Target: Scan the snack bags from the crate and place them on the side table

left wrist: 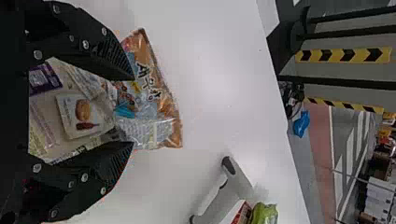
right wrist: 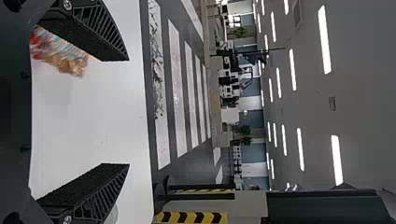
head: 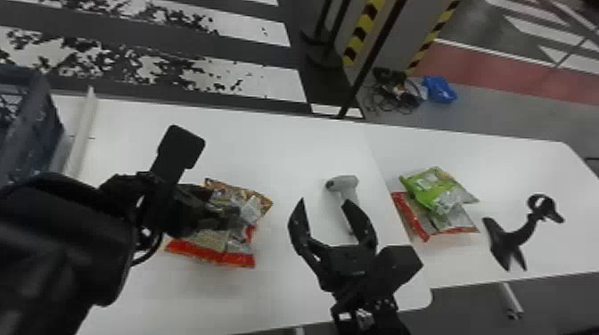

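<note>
Over one snack bag on the white table, my left gripper (head: 225,209) stands open. The bag's orange edge (head: 263,202) lies behind its red edge (head: 214,255). In the left wrist view, parts of the orange-edged, beige-backed bag (left wrist: 44,109) show between the spread fingers of my left gripper (left wrist: 134,111). My right gripper (head: 324,204) is open, in front of the grey scanner (head: 346,182); in the right wrist view nothing is between the fingers of my right gripper (right wrist: 128,112). A green bag (head: 430,187) rests on a red-edged bag (head: 412,218) on the side table (head: 445,149).
The dark crate (head: 33,129) stands at the far left, with a pale bar (head: 82,133) beside it. A black stand (head: 510,238) is on the side table, right of the stacked bags. Striped posts (head: 363,31) rise behind the tables.
</note>
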